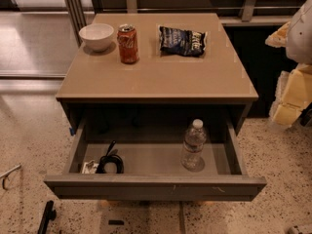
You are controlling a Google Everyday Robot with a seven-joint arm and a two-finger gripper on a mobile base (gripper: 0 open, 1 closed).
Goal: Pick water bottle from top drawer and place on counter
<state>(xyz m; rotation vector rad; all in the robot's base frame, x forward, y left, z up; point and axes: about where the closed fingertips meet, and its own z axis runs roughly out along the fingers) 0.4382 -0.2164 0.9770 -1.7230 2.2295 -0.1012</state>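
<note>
In the camera view, the top drawer (155,185) stands pulled out from under the counter (161,74). The water bottle (193,145) stands upright inside it, toward the right side, near the right wall but not touching it. A coiled black cable (111,163) lies at the left end of the drawer, well apart from the bottle. On the counter sit a white bowl (96,35), a soda can (128,44) just beside it, and a dark chip bag (183,39) further right. The front half of the counter carries nothing.

The gripper (294,94) shows as a pale shape at the right edge, raised beside the cabinet and well apart from the bottle. It is open, and it holds nothing that can be seen.

The task looks to be at its first step, the reach toward the bottle. The next move probably calls for coming down into the drawer from above, under the counter's front edge, and closing around the ribbed body without tipping it.
</note>
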